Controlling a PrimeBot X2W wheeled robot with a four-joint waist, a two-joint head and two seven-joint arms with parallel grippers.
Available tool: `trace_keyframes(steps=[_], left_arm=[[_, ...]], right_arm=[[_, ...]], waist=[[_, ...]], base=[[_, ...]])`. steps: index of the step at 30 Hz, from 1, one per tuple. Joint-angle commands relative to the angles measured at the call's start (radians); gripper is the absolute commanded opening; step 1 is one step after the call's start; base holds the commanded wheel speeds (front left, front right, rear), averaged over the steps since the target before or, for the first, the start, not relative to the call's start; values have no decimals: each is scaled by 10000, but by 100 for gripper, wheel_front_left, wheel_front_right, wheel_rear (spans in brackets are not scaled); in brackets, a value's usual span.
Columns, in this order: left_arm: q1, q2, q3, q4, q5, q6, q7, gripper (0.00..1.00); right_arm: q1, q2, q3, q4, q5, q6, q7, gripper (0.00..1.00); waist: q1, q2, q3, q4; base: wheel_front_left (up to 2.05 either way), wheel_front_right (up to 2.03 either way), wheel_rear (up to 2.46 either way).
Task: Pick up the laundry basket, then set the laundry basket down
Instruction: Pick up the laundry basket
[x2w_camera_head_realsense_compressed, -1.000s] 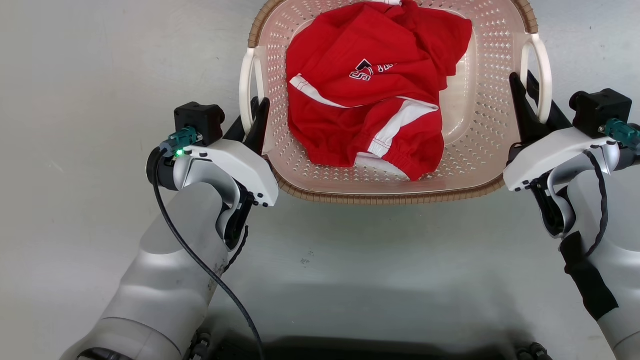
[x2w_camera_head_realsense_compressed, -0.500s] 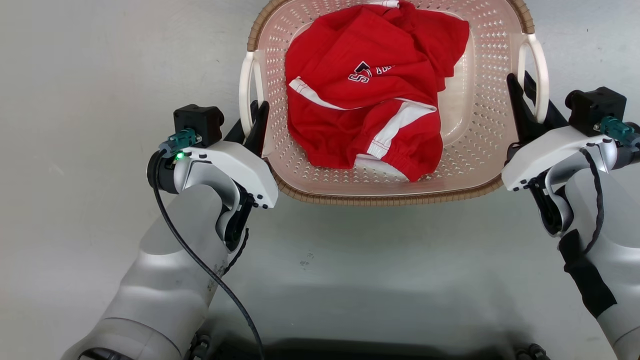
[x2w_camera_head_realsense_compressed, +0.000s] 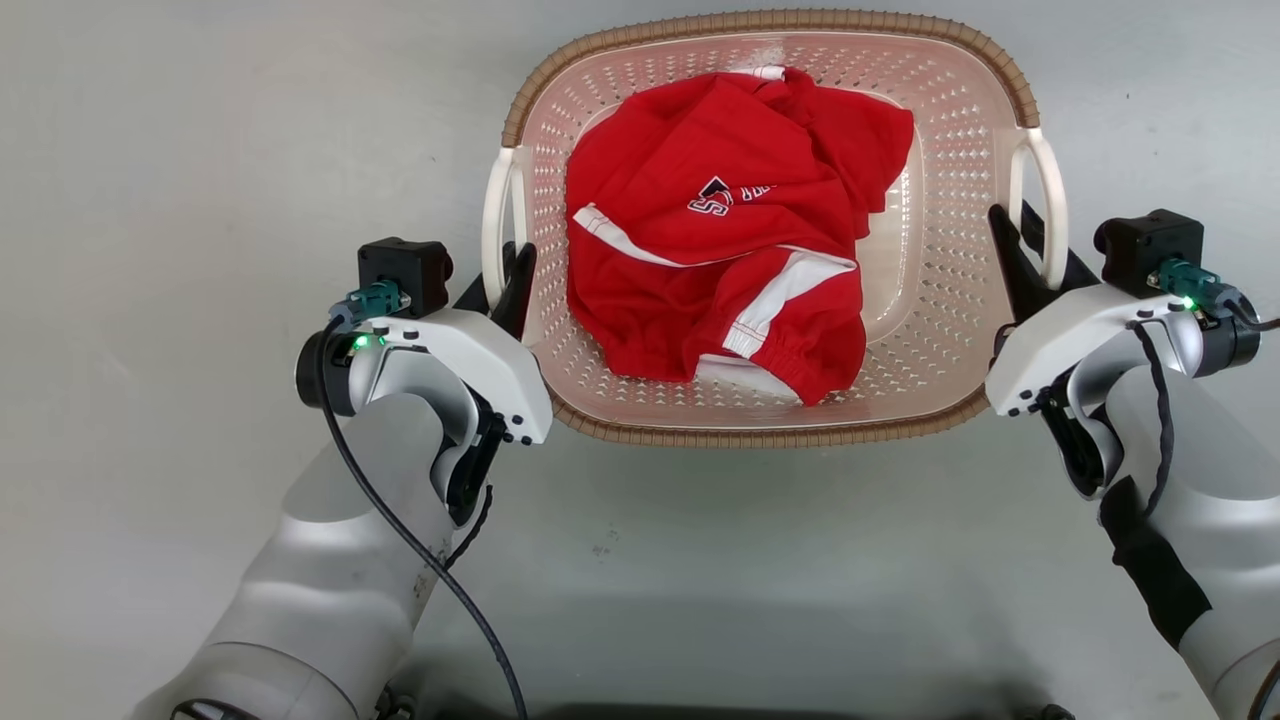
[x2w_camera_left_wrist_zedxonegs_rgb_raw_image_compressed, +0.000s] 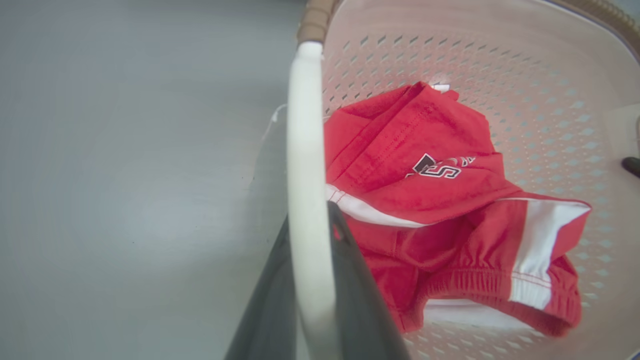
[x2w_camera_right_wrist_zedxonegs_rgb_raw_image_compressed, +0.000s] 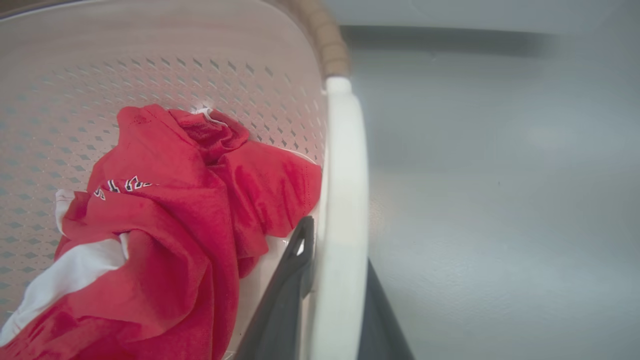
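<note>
The laundry basket (x2w_camera_head_realsense_compressed: 955, 150) is pale pink and perforated, with a brown woven-look rim, and lies straight ahead over the grey floor. Inside it is a crumpled red garment (x2w_camera_head_realsense_compressed: 720, 270) with white stripes. My left gripper (x2w_camera_head_realsense_compressed: 500, 275) is shut on the basket's white left handle (x2w_camera_head_realsense_compressed: 492, 225), which runs between the dark fingers (x2w_camera_left_wrist_zedxonegs_rgb_raw_image_compressed: 350, 280) in the left wrist view. My right gripper (x2w_camera_head_realsense_compressed: 1028, 250) is shut on the white right handle (x2w_camera_head_realsense_compressed: 1052, 195), with a finger (x2w_camera_right_wrist_zedxonegs_rgb_raw_image_compressed: 287, 285) on each side. Whether the basket touches the floor cannot be told.
Smooth grey floor (x2w_camera_head_realsense_compressed: 180, 150) lies on every side of the basket. A black cable (x2w_camera_head_realsense_compressed: 400, 530) hangs along my left forearm. The dark front of my base (x2w_camera_head_realsense_compressed: 700, 712) shows at the bottom edge of the head view.
The basket and both grippers have slid down the head view, and the basket looks slightly smaller; its far rim has come into sight. Both grips on the handles are unchanged.
</note>
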Motion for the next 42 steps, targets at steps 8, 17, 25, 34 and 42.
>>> trace_keyframes(steps=[8,17,25,34,42], left_arm=[[308,712,-271,263,-540,-82,-122,0],[594,968,-899,761,-1508,-82,270,0],[1029,1263,-1255,1001,-2229,-82,660,0],[1707,1512,-1564,1215,-2861,-82,1265,0],[2097,1877,-1796,1209,-3287,-82,1768,0]], right_arm=[[196,-156,238,982,273,62,-34,0],[161,-156,1373,1698,1364,62,7,0],[291,-156,2476,2105,2301,62,484,0],[647,-156,3329,2409,3198,62,1144,0],[1156,-156,3771,2549,4107,62,1466,0]], waist=[[0,0,-606,-96],[0,0,-1454,-256],[0,0,-2410,-390],[0,0,-3704,-538],[0,0,-4716,-752]], base=[[0,0,0],[0,0,0],[0,0,0],[0,0,0],[0,0,0]])
